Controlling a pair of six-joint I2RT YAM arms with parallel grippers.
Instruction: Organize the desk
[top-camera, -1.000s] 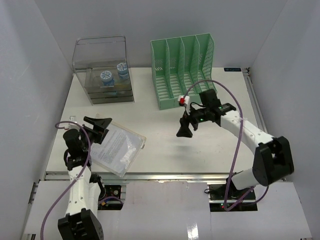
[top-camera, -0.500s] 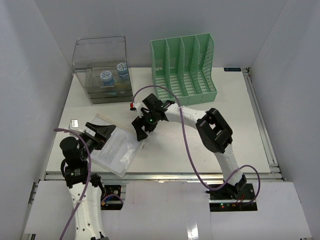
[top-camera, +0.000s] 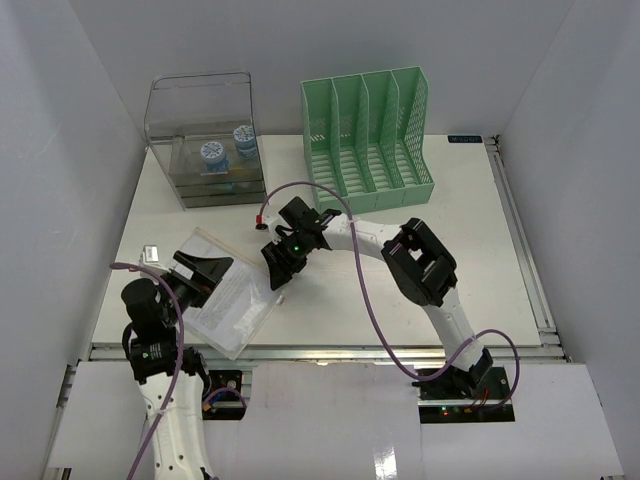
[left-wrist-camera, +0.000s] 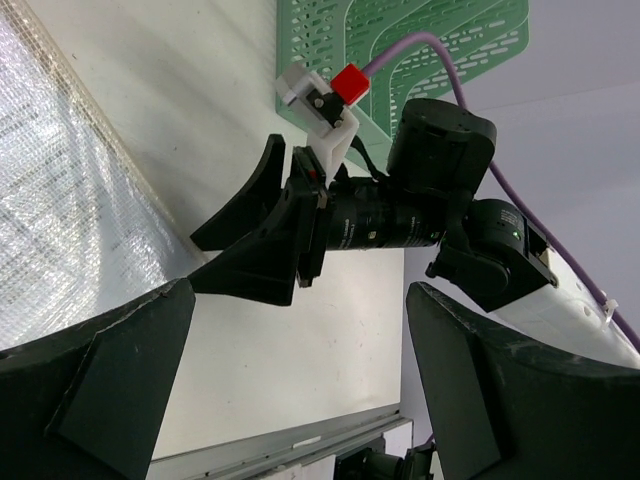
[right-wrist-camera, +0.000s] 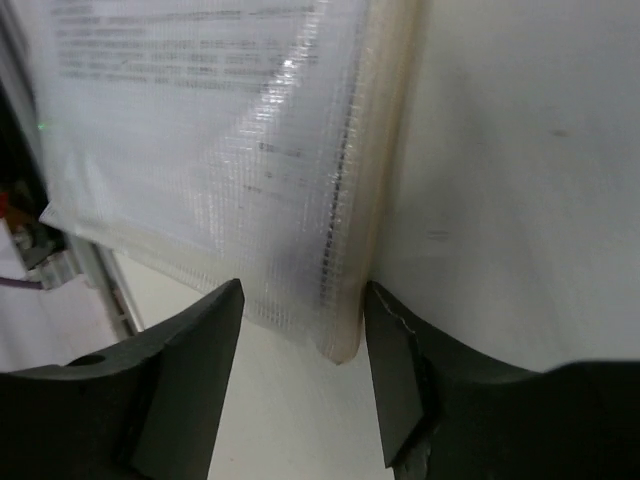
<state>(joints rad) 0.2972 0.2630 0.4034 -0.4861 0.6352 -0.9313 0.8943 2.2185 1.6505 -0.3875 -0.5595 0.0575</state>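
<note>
White tabletop (top-camera: 420, 270) fills workspace; metal rail (top-camera: 320, 350) along near edge. Clear mesh document pouch (top-camera: 235, 300) lies flat on it at front-left, skewed, printed sheets inside. Right gripper (top-camera: 278, 272) extends across tabletop to pouch; 2 fingers parted, straddling pouch's right corner, not clamped. Left gripper (top-camera: 205, 278) spread wide over pouch's left part, grasping nothing. Green file rack (top-camera: 368, 140) at back centre, clear drawer box (top-camera: 205, 140) at back left, both well apart from pouch.
</note>
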